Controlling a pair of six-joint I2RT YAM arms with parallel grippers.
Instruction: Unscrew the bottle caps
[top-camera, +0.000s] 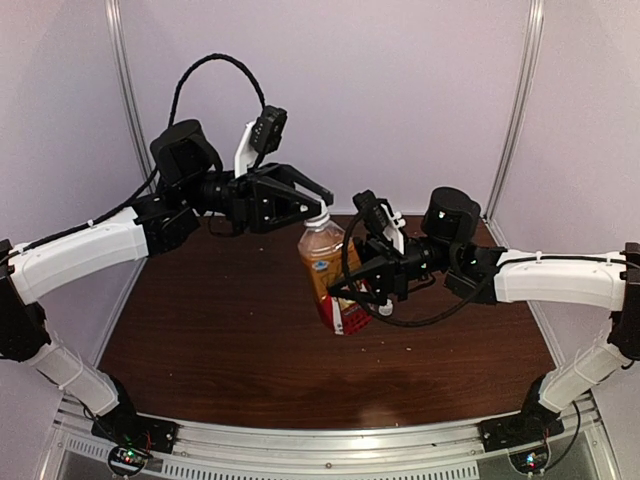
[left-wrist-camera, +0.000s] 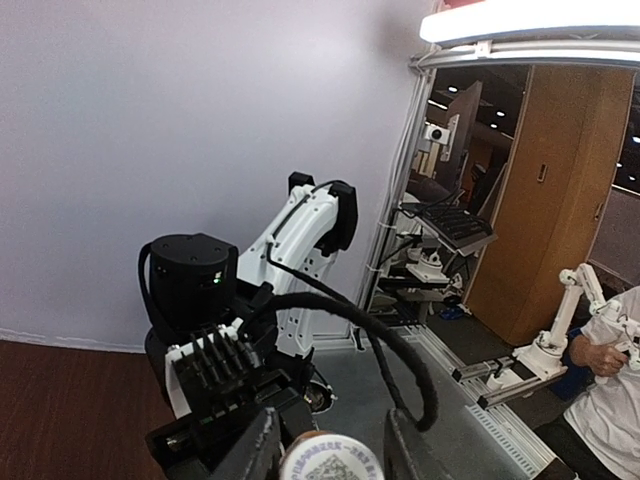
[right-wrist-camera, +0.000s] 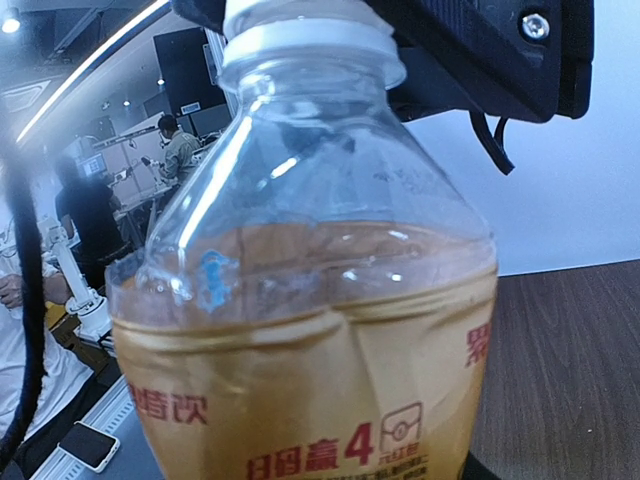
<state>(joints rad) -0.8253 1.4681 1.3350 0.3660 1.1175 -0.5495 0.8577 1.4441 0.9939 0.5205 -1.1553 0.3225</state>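
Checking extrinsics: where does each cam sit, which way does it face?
Top: above and behind the bases, looking down on the table; left arm and right arm show.
Left wrist: looks along its own fingers past the cap to the right arm.
Right wrist: tight on the bottle it holds; own fingers unclear.
Shared: all three see the cap.
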